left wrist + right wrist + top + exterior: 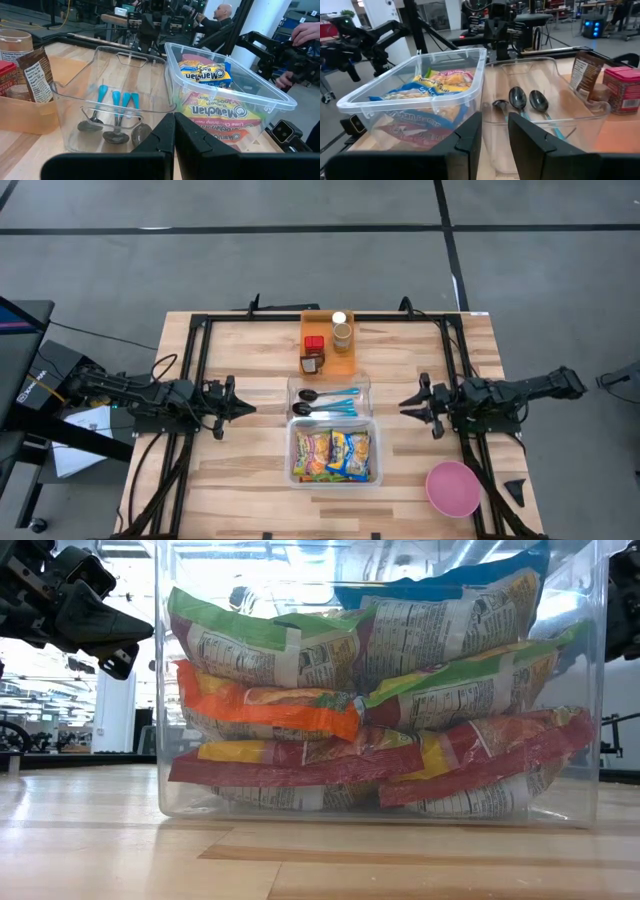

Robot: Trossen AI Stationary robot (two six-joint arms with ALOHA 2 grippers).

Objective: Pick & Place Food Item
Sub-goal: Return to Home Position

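Several bright instant-noodle packets [333,455] lie stacked in a clear plastic bin [292,450] at the table's near middle. They also show in the low view [370,710] and in the left wrist view [205,75]. My left gripper [245,408] hovers to the left of the bins, shut and empty, pointing toward them [174,117]. My right gripper [405,405] hovers to their right, open a little and empty, pointing toward them [495,117].
A clear tray [328,398] with blue-handled spoons stands just beyond the noodle bin. An orange tray [345,365] with jars and a spice box stands farther back. A pink bowl [453,488] sits at the near right. People show in the room beyond the table.
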